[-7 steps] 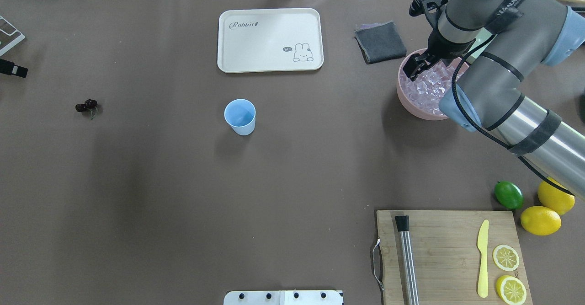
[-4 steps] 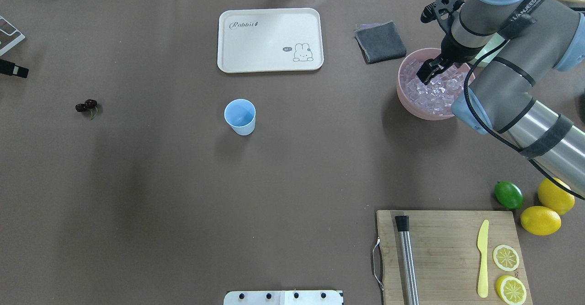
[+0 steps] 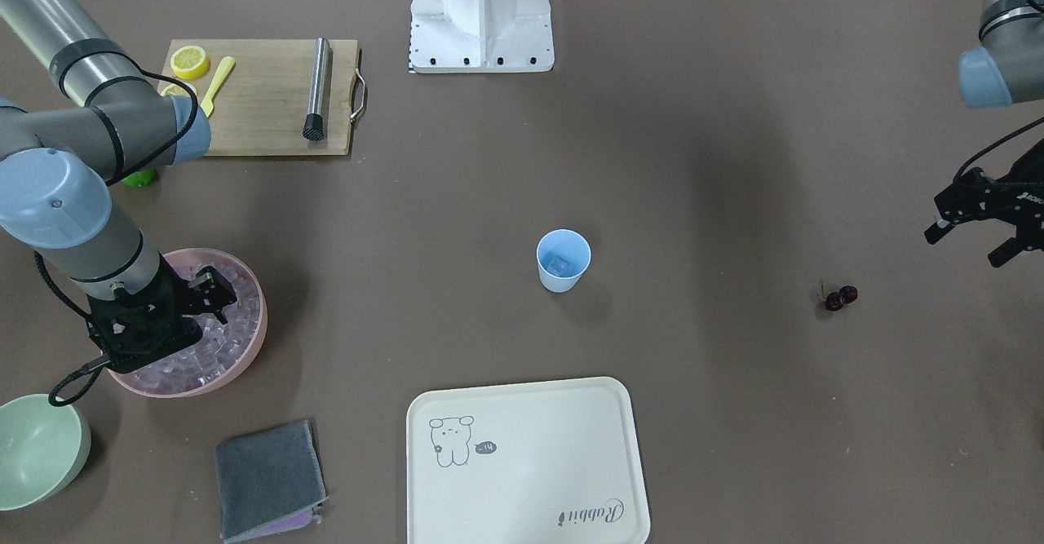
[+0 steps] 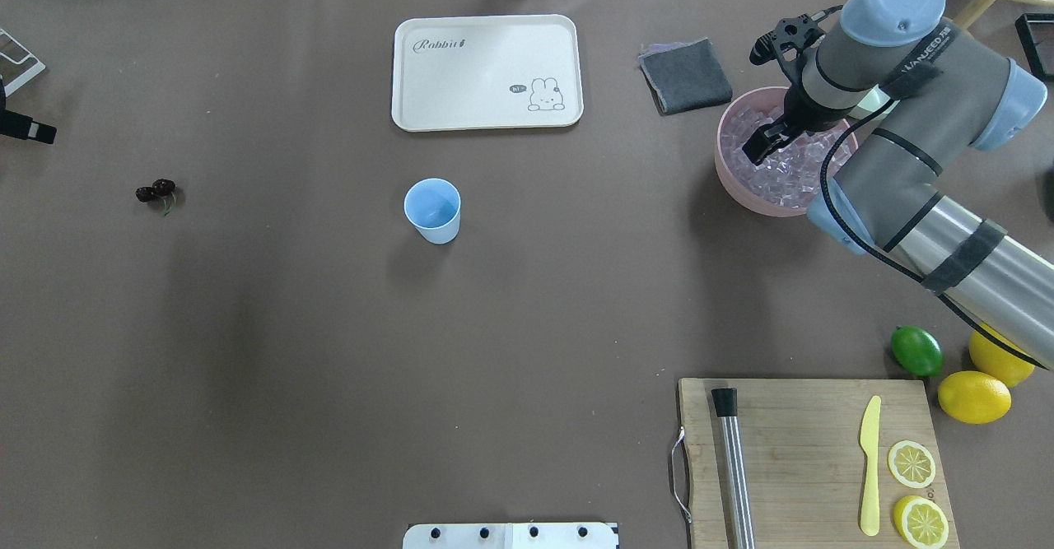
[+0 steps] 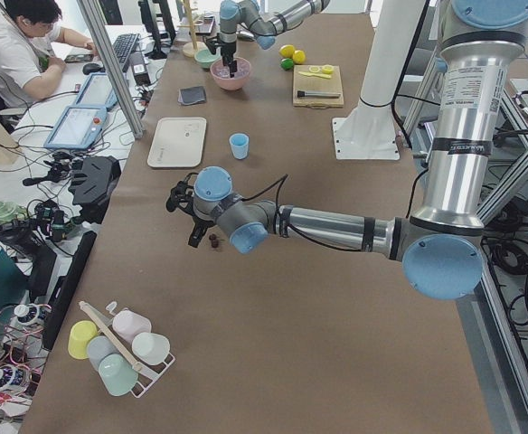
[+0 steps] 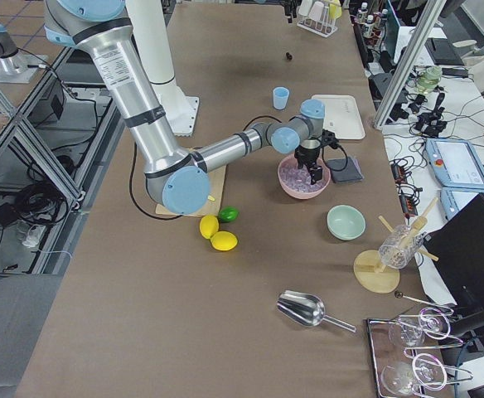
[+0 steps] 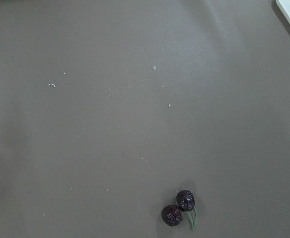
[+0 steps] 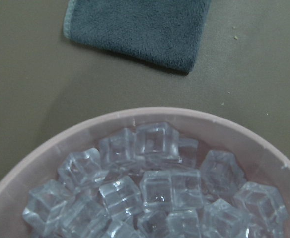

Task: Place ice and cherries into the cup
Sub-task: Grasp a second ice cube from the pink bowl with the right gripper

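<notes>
Shifted slightly over the one pink bowl (image 4: 729,180) since before, the right gripper (image 4: 756,146) is wide open, and from the left come the left gripper (image 3: 966,248) spread wide, two cherries (image 4: 156,191) on the table (image 4: 329,327), one cup (image 4: 433,211) with one ice (image 3: 559,265) cube inside, then the bowl's many cubes.
</notes>
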You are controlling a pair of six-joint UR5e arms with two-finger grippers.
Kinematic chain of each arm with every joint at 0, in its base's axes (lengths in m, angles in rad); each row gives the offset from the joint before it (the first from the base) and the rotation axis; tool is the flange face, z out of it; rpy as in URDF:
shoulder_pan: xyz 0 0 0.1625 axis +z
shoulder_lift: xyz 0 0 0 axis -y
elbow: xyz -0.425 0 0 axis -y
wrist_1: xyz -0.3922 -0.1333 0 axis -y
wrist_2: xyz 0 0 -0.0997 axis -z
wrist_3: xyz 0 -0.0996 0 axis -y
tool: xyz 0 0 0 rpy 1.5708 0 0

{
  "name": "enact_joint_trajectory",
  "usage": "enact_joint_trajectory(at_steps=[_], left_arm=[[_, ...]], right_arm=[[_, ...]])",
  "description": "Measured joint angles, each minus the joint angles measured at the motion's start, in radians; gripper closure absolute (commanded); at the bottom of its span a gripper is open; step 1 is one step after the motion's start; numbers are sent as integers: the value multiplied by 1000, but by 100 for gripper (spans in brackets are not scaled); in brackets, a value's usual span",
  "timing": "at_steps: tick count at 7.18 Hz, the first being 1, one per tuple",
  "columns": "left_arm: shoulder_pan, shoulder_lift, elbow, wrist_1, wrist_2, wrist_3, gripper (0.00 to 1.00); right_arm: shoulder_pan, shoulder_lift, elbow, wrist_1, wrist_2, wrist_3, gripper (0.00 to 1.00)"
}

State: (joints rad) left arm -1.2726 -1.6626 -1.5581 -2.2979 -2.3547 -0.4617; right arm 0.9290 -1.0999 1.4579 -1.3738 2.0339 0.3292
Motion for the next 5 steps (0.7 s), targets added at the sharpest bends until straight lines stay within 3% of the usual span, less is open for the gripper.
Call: enact_joint_trajectory(at_steps=[2, 3, 5], left_arm=[[2, 0, -2, 0, 0, -1, 2], [2, 0, -2, 0, 0, -1, 2], [2, 0, -3, 0, 0, 0, 2]], right_arm=[[-11, 1, -7, 3, -1, 3, 2], [-15, 1, -7, 3, -2, 5, 9], [-22, 1, -8, 4, -5, 6, 54]])
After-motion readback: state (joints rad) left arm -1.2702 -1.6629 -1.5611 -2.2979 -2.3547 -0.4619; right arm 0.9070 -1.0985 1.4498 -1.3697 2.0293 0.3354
